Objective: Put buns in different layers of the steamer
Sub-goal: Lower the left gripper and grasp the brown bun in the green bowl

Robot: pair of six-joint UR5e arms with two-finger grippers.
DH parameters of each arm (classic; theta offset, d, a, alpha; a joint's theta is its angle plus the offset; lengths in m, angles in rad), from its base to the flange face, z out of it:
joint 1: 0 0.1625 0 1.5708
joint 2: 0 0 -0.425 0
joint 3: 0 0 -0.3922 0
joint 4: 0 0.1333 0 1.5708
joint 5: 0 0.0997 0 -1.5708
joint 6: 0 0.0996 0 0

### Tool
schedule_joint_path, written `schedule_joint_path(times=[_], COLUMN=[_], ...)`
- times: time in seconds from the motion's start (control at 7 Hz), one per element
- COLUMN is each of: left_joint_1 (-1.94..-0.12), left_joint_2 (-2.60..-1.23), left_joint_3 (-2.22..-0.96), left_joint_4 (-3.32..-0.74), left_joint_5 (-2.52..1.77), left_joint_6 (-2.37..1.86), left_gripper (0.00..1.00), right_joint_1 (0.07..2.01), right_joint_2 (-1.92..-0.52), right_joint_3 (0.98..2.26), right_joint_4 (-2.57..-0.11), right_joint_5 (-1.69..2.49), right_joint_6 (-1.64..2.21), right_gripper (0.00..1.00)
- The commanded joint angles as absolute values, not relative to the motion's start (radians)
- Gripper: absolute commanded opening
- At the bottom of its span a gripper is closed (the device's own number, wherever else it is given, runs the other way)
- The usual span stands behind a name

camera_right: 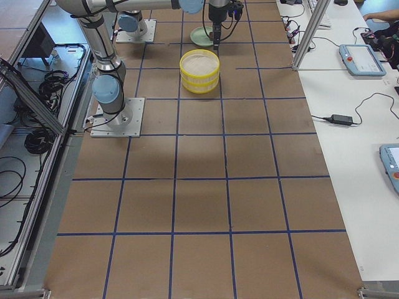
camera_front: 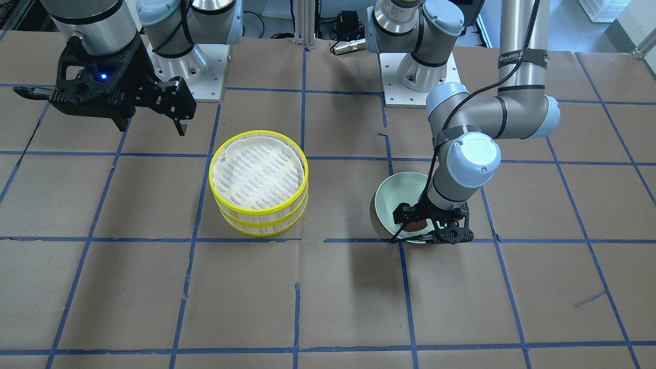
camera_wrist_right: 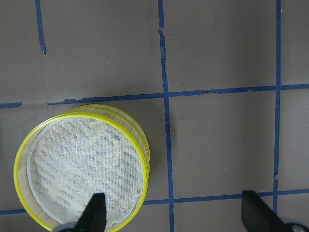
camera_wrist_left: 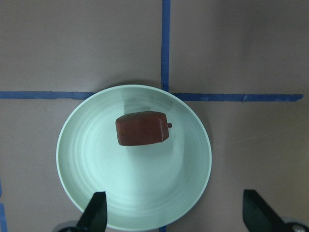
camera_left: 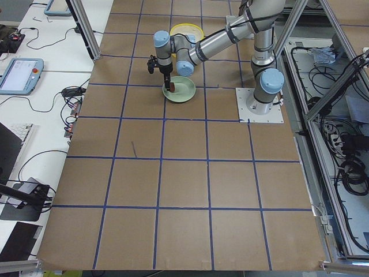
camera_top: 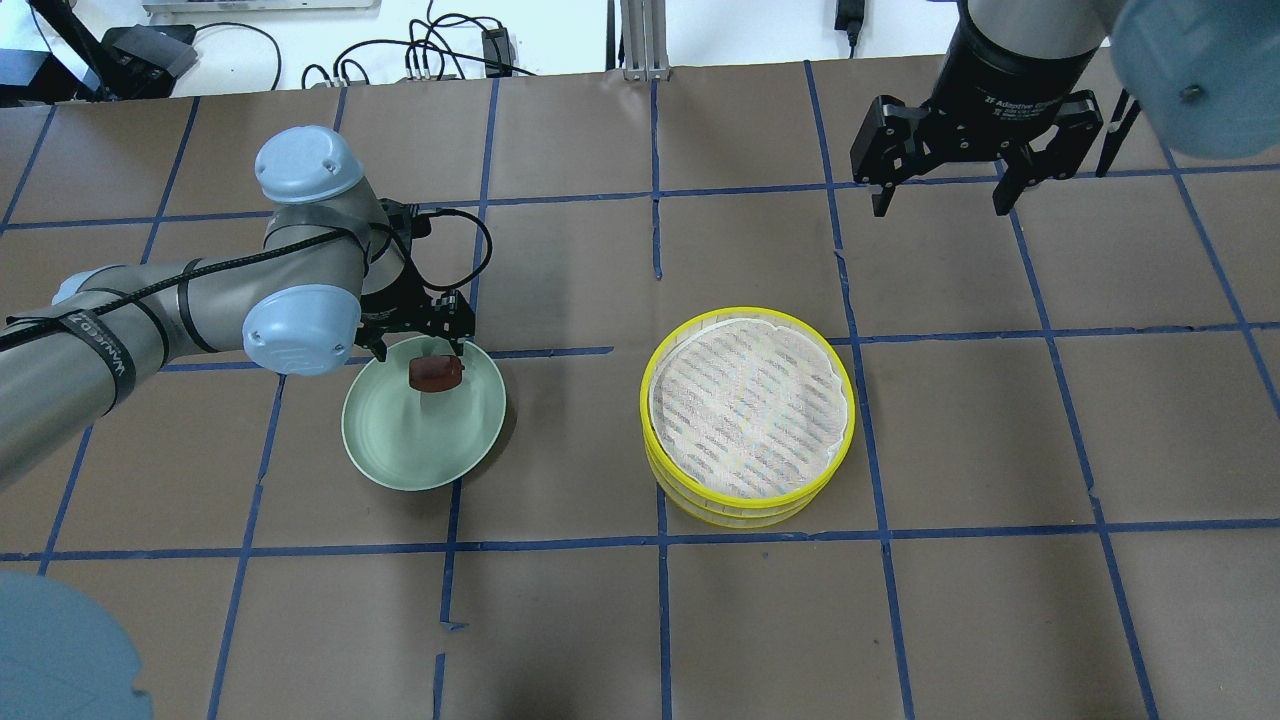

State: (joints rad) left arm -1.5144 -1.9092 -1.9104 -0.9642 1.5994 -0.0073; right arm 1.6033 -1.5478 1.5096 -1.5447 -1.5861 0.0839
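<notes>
Reddish-brown bun point(camera_wrist_left: 142, 128) lies just 12 o'clock of centre on the green plate point(camera_wrist_left: 87, 186), below the released left hand point(camera_wrist_left: 174, 205). Picking it up looks the step in hand; next, lower and clench. Overhead, the stacked steamer point(camera_top: 747, 415) stands at the plate's 3 o'clock; right hand point(camera_top: 940, 205) released.

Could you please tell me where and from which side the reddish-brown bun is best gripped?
Probably from straight above, closing on its two long flat sides: the reddish-brown bun lies flat, alone on the plate, with a small nub on one short end. The open left gripper hangs above it.
</notes>
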Motion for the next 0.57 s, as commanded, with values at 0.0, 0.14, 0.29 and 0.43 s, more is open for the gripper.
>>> schedule_joint_path(times=[0.0, 0.14, 0.29, 0.43], left_joint_1=[-1.511, -1.512, -1.513, -1.511], left_joint_2=[-1.925, -1.928, -1.928, -1.928], left_joint_3=[-1.911, -1.911, -1.914, -1.92], left_joint_4=[-0.962, -0.962, -0.96, -0.959], left_joint_5=[1.588, 1.588, 1.588, 1.579], left_joint_6=[-0.014, -0.014, -0.015, -0.015], left_gripper=[0.97, 0.97, 0.96, 0.76], right_joint_1=[1.6, 1.601, 1.601, 1.601], right_joint_2=[-1.548, -1.548, -1.548, -1.548], right_joint_3=[1.511, 1.512, 1.513, 1.513], right_joint_4=[-1.543, -1.543, -1.543, -1.543], right_joint_5=[-1.586, -1.586, -1.586, -1.588], right_joint_6=[0.077, 0.066, 0.066, 0.061], right_gripper=[0.98, 0.98, 0.98, 0.98])
